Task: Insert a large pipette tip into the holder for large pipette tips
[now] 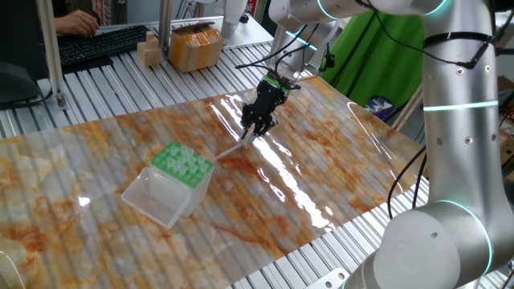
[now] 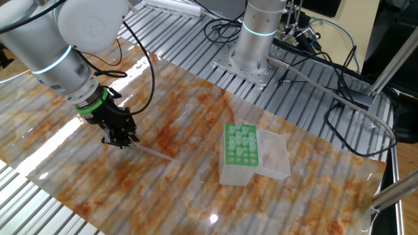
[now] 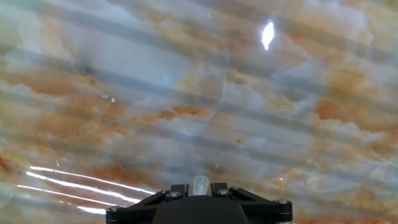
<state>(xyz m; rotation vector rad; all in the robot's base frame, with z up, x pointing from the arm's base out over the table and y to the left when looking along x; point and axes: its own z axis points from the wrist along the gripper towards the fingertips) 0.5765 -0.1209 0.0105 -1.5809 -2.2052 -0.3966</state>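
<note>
My gripper [image 1: 254, 133] is shut on the wide end of the large pipette tip [image 1: 231, 149], a thin translucent cone that slants down from the fingers, its point touching or just above the marbled sheet. It shows in the other fixed view [image 2: 151, 153] below the gripper [image 2: 121, 141]. In the hand view the tip's open end [image 3: 200, 185] sits between the black fingers [image 3: 179, 188]. The holder for large pipette tips [image 1: 183, 164] has a green rack with holes and its clear lid [image 1: 157, 195] is open flat. It also shows in the other fixed view [image 2: 240, 145], well to the right of the gripper.
A marbled orange-white sheet [image 1: 321, 160] covers the slatted metal table. Cardboard boxes [image 1: 194, 46] and a keyboard [image 1: 100, 44] sit at the far edge. The arm's base [image 2: 255, 39] and cables [image 2: 339, 98] stand behind the sheet.
</note>
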